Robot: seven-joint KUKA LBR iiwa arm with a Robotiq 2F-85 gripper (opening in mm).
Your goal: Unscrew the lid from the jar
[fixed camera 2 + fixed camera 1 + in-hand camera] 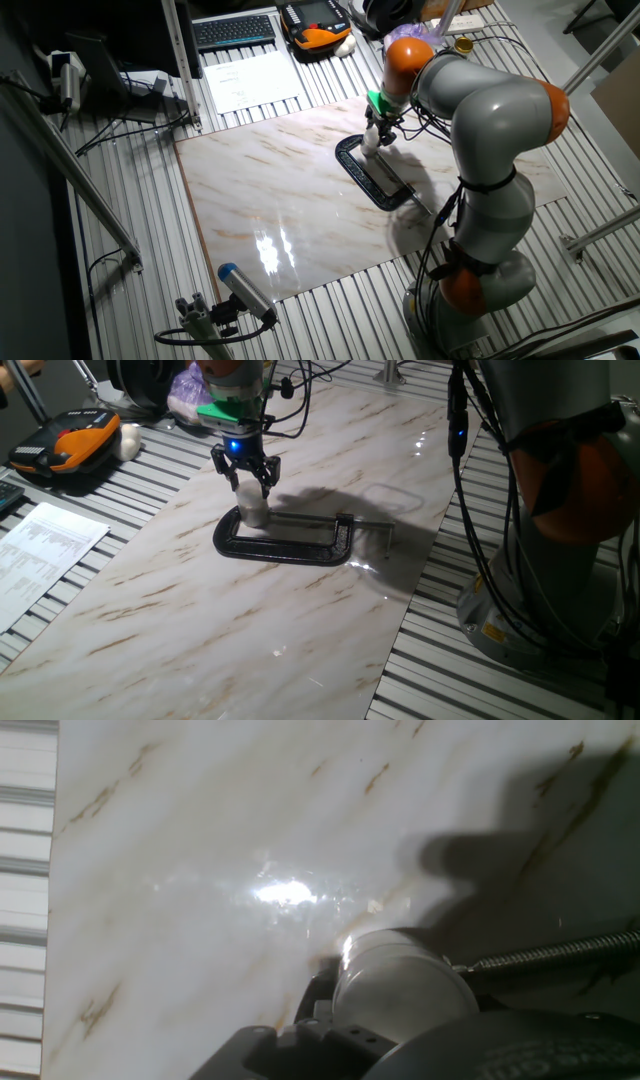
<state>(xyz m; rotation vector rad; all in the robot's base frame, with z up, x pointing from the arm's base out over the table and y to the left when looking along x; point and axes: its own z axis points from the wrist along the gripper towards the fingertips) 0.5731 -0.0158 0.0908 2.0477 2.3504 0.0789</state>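
The small clear jar (pixel 254 513) stands upright inside the black C-clamp (pixel 290 548) on the marble board, at the clamp's left end. Its whitish lid (pixel 247 491) is on top. My gripper (pixel 248 484) hangs straight above it, with its fingers down on either side of the lid and shut on it. In the other fixed view the jar shows below the gripper (pixel 375 133) at the far end of the clamp (pixel 377 180). In the hand view the lid (pixel 400 985) fills the lower middle, and the clamp's screw (pixel 550 952) runs off to the right.
The marble board (pixel 200 640) lies on a slatted metal table. An orange-black device (pixel 65 445) and a paper sheet (pixel 45 555) lie to the left. The robot's base (pixel 560 560) stands at the right. A keyboard (pixel 235 30) and a blue-tipped tool (pixel 245 290) lie off the board.
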